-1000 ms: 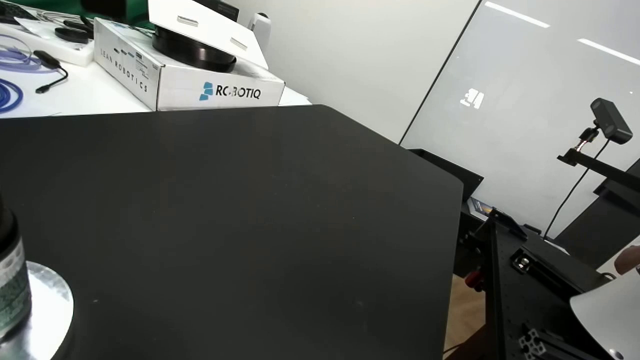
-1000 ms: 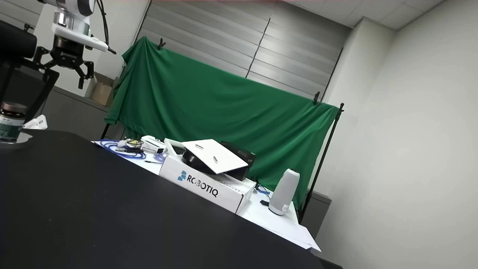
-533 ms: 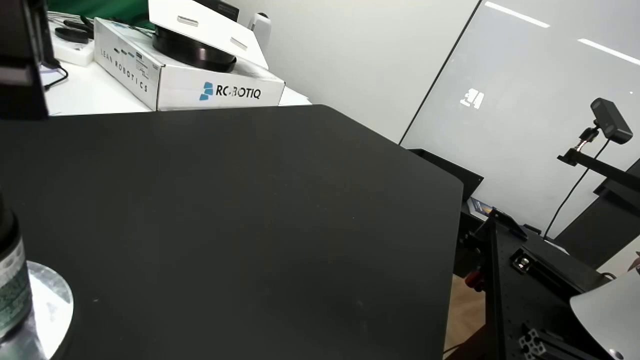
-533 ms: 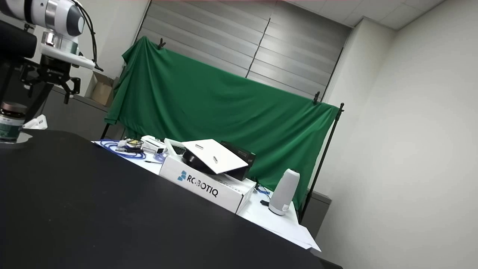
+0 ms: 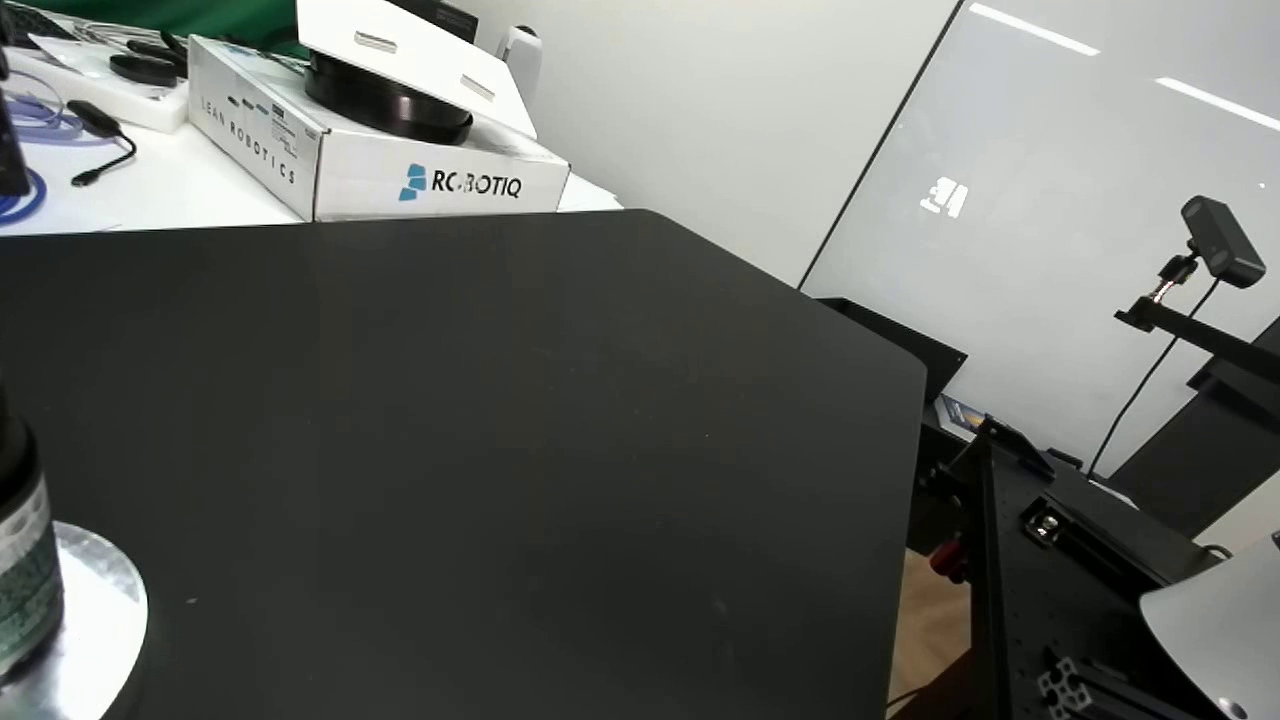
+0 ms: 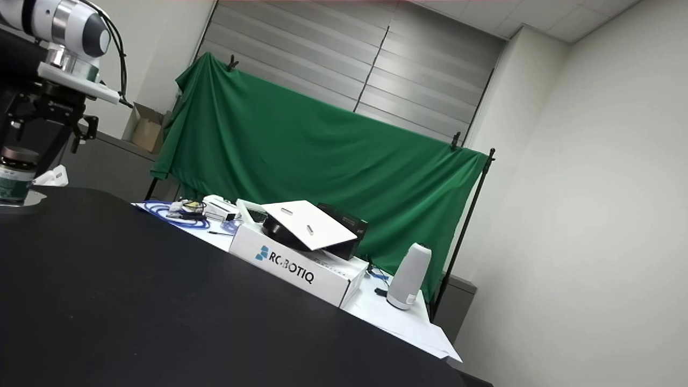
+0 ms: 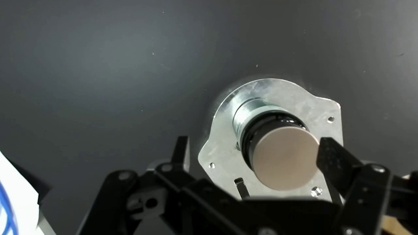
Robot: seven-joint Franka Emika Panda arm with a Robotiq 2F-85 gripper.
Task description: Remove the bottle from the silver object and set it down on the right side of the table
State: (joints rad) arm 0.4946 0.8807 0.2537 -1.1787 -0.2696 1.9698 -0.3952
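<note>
The bottle (image 5: 25, 570) stands upright on the silver object (image 5: 105, 610), cut off at the left edge. The bottle (image 6: 16, 180) and silver object (image 6: 35, 199) also show in an exterior view, on the black table (image 6: 161, 301). My gripper (image 6: 47, 137) is open just above the bottle there. In the wrist view my gripper (image 7: 254, 142) has its fingers wide apart. The bottle's brownish cap (image 7: 285, 158) lies between them, close to the right finger, with a wide gap at the left finger. Whether the right finger touches it, I cannot tell. The silver plate (image 7: 223, 158) spreads beneath.
A white printed box (image 5: 440, 185) with a tilted white panel (image 5: 420, 55) stands on a white side table beyond the black table's edge. It also shows in an exterior view (image 6: 290, 269). A camera on a stand (image 5: 1222, 240) is at the right. White material (image 7: 16, 202) shows lower left.
My gripper has moved down and left in an exterior view, closer to the bottle's cap. A dark gripper part shifted at an exterior view's left edge. The bottle and silver object have not moved.
</note>
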